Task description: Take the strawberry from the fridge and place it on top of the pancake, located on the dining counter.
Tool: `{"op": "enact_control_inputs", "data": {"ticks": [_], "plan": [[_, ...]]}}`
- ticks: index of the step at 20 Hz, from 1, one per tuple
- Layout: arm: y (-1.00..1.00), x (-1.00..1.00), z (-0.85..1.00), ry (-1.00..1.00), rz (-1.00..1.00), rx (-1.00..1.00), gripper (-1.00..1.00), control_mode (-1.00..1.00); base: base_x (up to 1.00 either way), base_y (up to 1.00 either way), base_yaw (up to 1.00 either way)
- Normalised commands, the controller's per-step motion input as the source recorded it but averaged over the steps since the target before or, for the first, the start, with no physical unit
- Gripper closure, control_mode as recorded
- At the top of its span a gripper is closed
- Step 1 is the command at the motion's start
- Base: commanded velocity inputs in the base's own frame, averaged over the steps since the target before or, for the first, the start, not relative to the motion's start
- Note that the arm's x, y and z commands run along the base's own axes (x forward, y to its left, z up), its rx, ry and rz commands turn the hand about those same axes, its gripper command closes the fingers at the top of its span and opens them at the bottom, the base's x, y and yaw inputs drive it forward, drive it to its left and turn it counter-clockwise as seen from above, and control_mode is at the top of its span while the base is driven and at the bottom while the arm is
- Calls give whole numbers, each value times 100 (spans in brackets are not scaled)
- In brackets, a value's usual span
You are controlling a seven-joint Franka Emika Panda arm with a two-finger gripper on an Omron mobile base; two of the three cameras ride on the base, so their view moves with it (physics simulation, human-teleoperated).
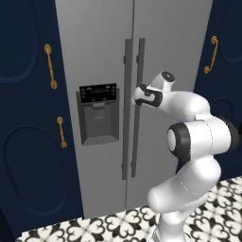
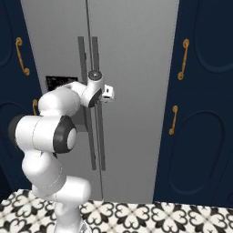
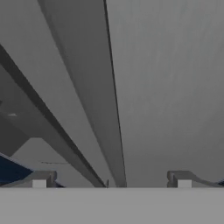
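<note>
Setting: kitchen floor of black-and-white patterned tiles, with a tall grey fridge set between navy cabinets that carry gold handles.
Fingers: the two tips stand wide apart at the bottom of the hand view, with nothing between them but the bar below.
Gripper: the gripper is spread fully and holds nothing; it sits right at the fridge's right-hand door handle, and from the hand view that long dark bar runs between the fingertips. The pads do not touch it.
Handles: two dark vertical bars side by side along the seam where the doors meet; the right one is just beside the gripper.
Fridge: both doors shut; a dark dispenser panel is set in the left door.
Arm: white with dark joints, reaching up and forward to the doors' seam.
Strawberry: cannot be seen; the fridge doors are closed.
</note>
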Motion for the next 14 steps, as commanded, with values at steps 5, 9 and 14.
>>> {"op": "enact_control_inputs", "data": {"ticks": [5, 9, 14], "plan": [[0, 23, -18, -4, 0, 0, -100, -100, 0, 0, 0], [0, 30, -20, -14, 0, -1, -100, -100, 0, 0, 0], [0, 38, -16, -13, 0, -1, -100, -100, 0, 0, 0]]}}
